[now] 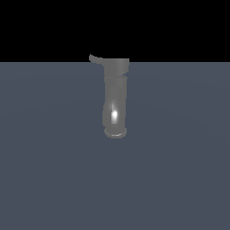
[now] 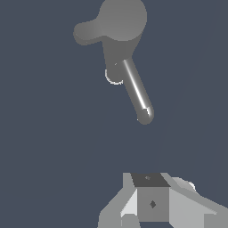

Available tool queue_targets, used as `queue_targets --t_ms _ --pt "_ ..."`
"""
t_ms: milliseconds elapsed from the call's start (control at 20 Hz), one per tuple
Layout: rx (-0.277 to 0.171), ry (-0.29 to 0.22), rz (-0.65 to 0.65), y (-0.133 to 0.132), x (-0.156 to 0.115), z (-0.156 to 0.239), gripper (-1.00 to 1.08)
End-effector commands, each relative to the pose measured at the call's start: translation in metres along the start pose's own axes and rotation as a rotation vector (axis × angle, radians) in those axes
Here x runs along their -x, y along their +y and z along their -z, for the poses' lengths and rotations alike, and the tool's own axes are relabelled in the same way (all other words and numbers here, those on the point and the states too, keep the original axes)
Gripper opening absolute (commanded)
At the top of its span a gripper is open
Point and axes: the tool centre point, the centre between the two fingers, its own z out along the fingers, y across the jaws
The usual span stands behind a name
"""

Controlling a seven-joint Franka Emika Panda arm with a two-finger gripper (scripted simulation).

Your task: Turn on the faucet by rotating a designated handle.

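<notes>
In the exterior view the faucet (image 1: 115, 99) stands upright near the middle of a flat blue-grey floor (image 1: 49, 170), its flared base ring resting on that surface and a bright highlight low on its body. Its wider top reaches the line where the floor meets a black background, so the upper edge is hard to trace. The handle (image 1: 95, 58) projects from the top toward the exterior view's left, with its tip turned up; it is small and dim against the black. Neither arm nor gripper shows in this view. In the wrist view the faucet (image 2: 123, 18) is seen from above, its round top foremost, with the handle (image 2: 85, 32) as a stubby lobe at one side and a glossy spout (image 2: 137, 91) slanting away. The gripper (image 2: 152, 202) is cut off by the frame edge, well apart from the faucet; its fingertips are out of sight, so I cannot tell how the jaws stand, though they seem to hold nothing.
</notes>
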Motion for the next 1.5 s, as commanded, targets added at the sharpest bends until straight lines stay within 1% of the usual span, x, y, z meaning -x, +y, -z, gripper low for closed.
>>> queue_targets --t_ms 0,750,1450 --pt "-0.002 0.0 -0.057 -0.011 -0.007 -0.007 -1.0" --pt "-0.01 0.001 -0.39 -0.062 -0.062 -0.044 -1.0" --pt "-0.013 0.004 -0.702 -0.091 -0.128 -0.079 -1.0"
